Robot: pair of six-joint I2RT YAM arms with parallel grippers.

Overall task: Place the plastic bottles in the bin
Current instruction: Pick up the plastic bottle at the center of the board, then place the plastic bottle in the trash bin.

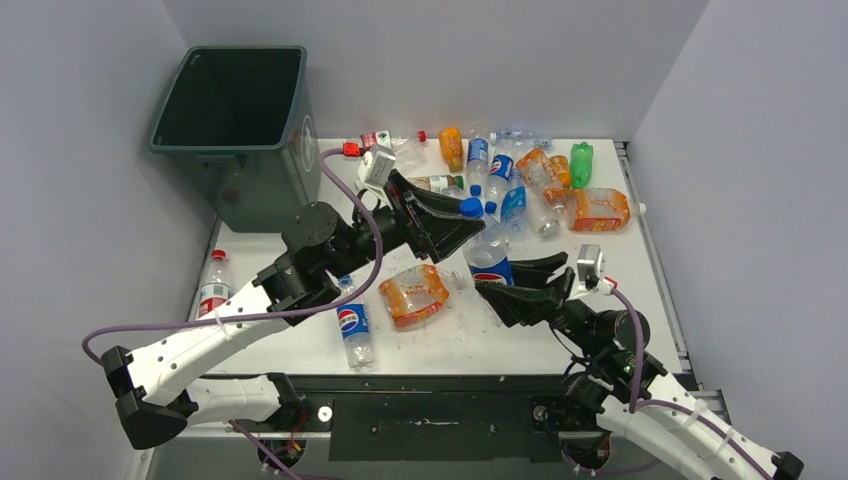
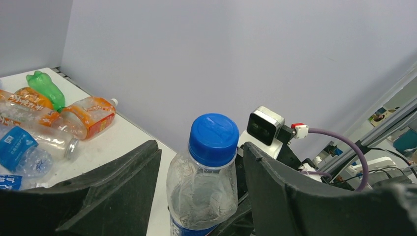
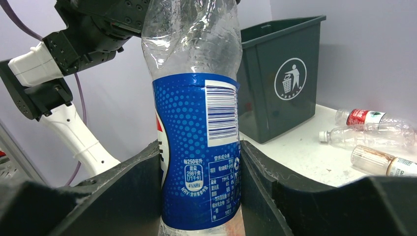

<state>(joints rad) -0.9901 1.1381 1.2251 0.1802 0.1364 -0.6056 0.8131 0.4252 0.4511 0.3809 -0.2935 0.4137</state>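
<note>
A clear bottle with a blue label and blue cap point(image 1: 487, 245) stands upright above the middle of the table. My right gripper point(image 1: 495, 277) is shut on its labelled body point(image 3: 196, 123), one finger on each side point(image 3: 199, 147). My left gripper point(image 1: 465, 215) is open around the bottle's crumpled shoulder and cap point(image 2: 211, 172); in the left wrist view a narrow gap shows on one side of the gripper point(image 2: 200, 146). The dark green-grey bin point(image 1: 260, 190) stands at the far left corner, also seen in the right wrist view point(image 3: 280, 83).
Several bottles lie along the back of the table point(image 1: 520, 180), among them a green one point(image 1: 581, 163). A crushed orange bottle point(image 1: 413, 293) and a blue-label bottle point(image 1: 354, 328) lie near the front. A red-label bottle point(image 1: 212, 285) lies at the left edge.
</note>
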